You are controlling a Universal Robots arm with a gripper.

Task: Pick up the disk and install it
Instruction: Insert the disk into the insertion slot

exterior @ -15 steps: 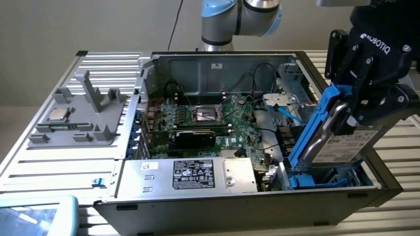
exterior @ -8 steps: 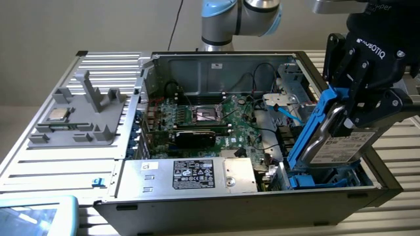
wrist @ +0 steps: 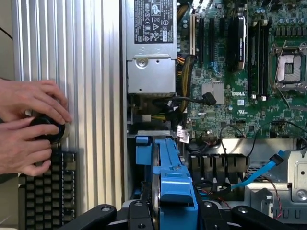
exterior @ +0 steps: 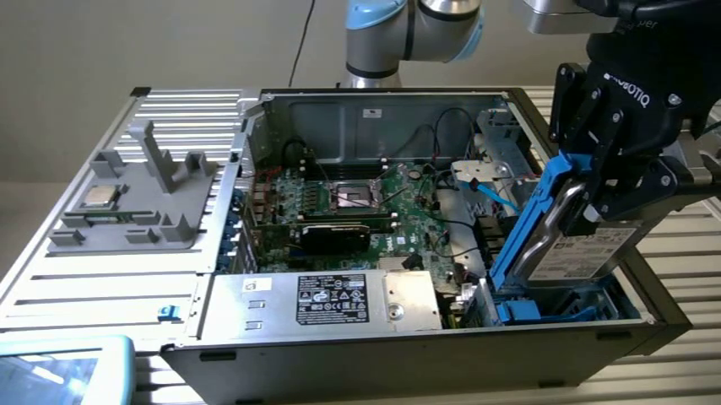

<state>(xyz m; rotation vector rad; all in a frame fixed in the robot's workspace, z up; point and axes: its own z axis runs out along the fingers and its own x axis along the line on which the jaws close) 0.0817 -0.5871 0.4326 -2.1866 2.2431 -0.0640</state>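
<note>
Above the blue drive bay [exterior: 563,309], my gripper [exterior: 595,207] clamps the tilted disk [exterior: 566,253], which I judge could jam on the bay's edge.

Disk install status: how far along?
Pickup looks done: the gripper is shut on the disk, fingers clamping its blue carrier. In hand: the disk is tilted, with its lower end at the blue drive bay in the open case. Left: the disk is not yet seated in the bay.
</note>
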